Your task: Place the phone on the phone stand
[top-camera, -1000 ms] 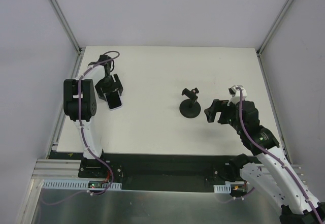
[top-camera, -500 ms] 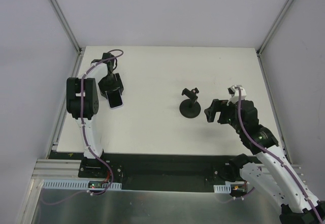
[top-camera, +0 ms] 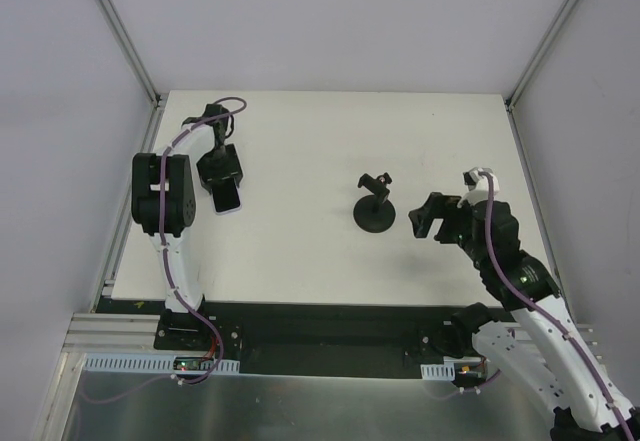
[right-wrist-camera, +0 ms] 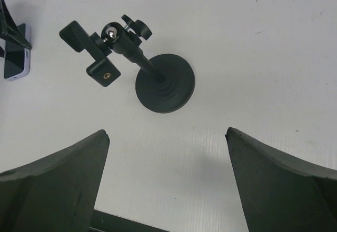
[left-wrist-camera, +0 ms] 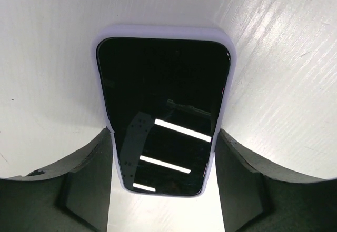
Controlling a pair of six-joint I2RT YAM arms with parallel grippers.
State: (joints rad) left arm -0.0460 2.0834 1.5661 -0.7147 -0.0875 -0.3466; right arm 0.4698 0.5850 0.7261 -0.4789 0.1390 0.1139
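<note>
The phone (left-wrist-camera: 163,95), black glass with a pale rim, lies flat and face up at the table's far left (top-camera: 228,199). My left gripper (left-wrist-camera: 164,153) reaches down over its far end, and each finger (left-wrist-camera: 95,174) presses one long side of the phone. The phone stand (top-camera: 374,215) is upright at centre right, with a disc base (right-wrist-camera: 164,83) and its clamp bracket (right-wrist-camera: 100,45) tilted on top. My right gripper (right-wrist-camera: 167,137) hovers wide open just to the right of the stand (top-camera: 418,219), empty, and the base lies ahead of its fingertips.
The white table (top-camera: 320,261) ends in a black rail along the near edge, and grey enclosure walls rise on both sides. The phone (right-wrist-camera: 15,63) also shows at the far left edge of the right wrist view.
The left gripper's jaws have narrowed onto the phone's long sides. The right arm has shifted slightly to the right, away from the stand. Phone and stand have stayed in place.
</note>
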